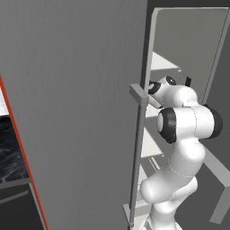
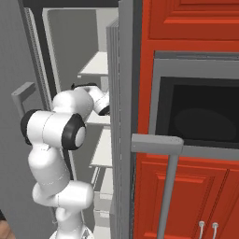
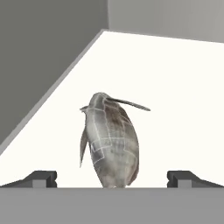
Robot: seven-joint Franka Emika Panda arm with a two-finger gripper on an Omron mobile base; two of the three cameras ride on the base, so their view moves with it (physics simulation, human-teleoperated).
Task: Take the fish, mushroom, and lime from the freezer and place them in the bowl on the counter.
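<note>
Grey-brown fish [image 3: 110,144] lies at centre frame in the hand view, on a pale freezer shelf [image 3: 175,87], between the wide-apart jaws of the gripper [image 3: 112,178]. Its rounded, tapering body could slip sideways if they close off-centre.

Fish [image 3: 111,146] mottled grey-brown, on white shelf [image 3: 175,87]; freezer [image 1: 72,112] brushed grey; cabinets [image 2: 186,18] beside freezer red.

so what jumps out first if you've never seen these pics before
The grey-brown fish on the pale freezer shelf in the hand view, lying between the open gripper fingertips. Then the white arm reaching past the tall grey freezer door into the shelves. In the right base view, bright red cabinets frame a dark oven window.
</note>
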